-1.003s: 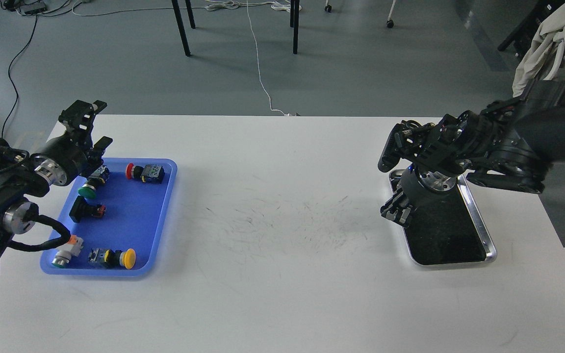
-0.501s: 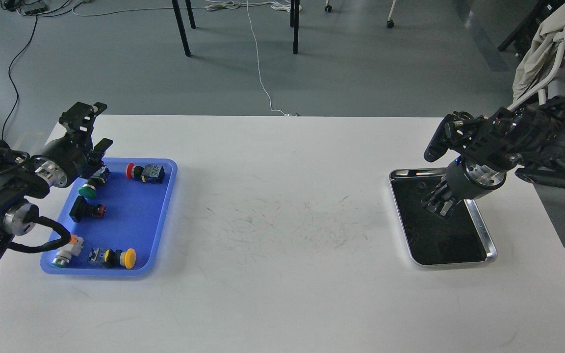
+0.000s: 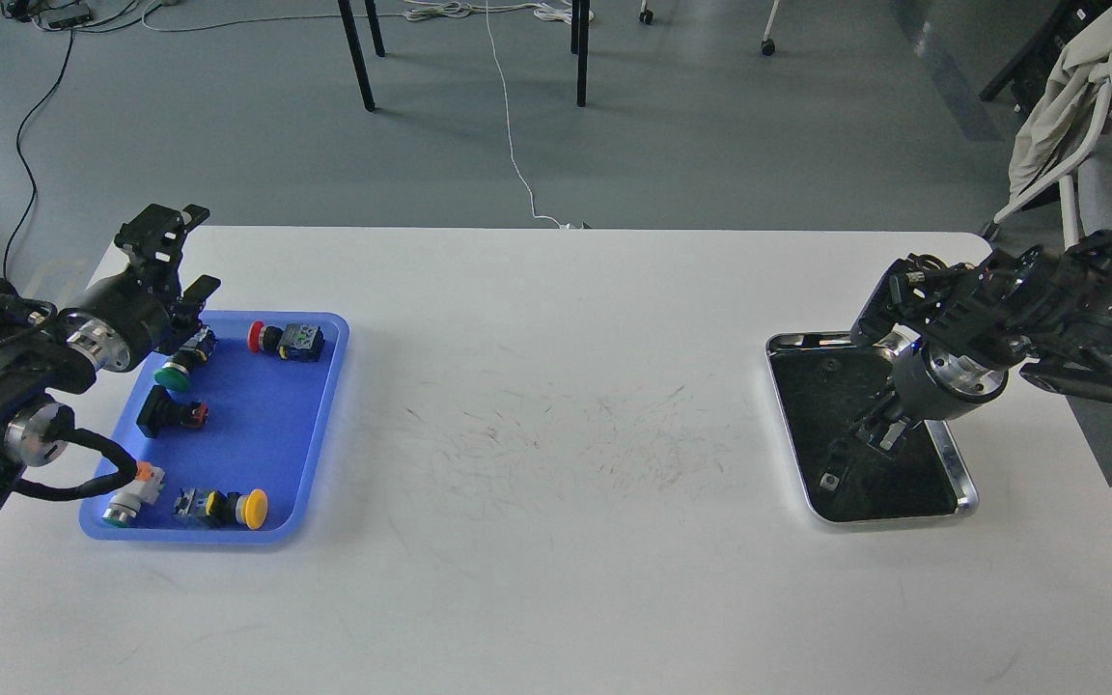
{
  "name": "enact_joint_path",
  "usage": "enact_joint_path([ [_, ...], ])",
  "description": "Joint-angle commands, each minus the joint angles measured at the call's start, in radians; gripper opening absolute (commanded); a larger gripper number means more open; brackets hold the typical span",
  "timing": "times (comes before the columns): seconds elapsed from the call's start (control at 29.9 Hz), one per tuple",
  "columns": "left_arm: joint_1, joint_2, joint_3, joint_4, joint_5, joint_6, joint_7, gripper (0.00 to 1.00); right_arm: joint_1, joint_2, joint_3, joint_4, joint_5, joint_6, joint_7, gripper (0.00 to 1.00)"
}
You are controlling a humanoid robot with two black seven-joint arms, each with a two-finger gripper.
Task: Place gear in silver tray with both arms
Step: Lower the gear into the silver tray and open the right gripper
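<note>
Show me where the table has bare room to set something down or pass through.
The widest free patch is the white table between the blue tray and the silver tray, plus the front strip. It is crowded inside the blue tray and where the right gripper hangs over the silver tray.

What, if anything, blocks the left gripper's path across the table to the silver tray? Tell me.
Nothing visible blocks it. The white table is bare between the left gripper, above the blue tray, and the silver tray. Only the right gripper hangs over the silver tray.
</note>
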Motion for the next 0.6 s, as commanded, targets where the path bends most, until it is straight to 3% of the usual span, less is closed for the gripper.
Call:
enact_joint_path([
  [0.0, 0.000, 0.000, 0.001, 0.001, 0.000, 0.000, 0.000, 0.97, -0.003, 0.001, 0.000, -0.001, 0.000, 0.001, 0.000, 0.01],
  [0.27, 0.000, 0.001, 0.001, 0.001, 0.000, 0.000, 0.000, 0.97, -0.003, -0.001, -0.003, 0.005, 0.000, 0.001, 0.000, 0.05],
  [0.4, 0.000, 0.001, 0.001, 0.001, 0.000, 0.002, 0.000, 0.97, -0.002, -0.002, -0.003, 0.007, 0.005, 0.003, 0.000, 0.21],
  [0.57, 0.002, 0.001, 0.002, 0.001, 0.000, 0.002, 0.000, 0.97, -0.002, -0.006, -0.003, 0.005, 0.003, 0.003, 0.000, 0.29],
])
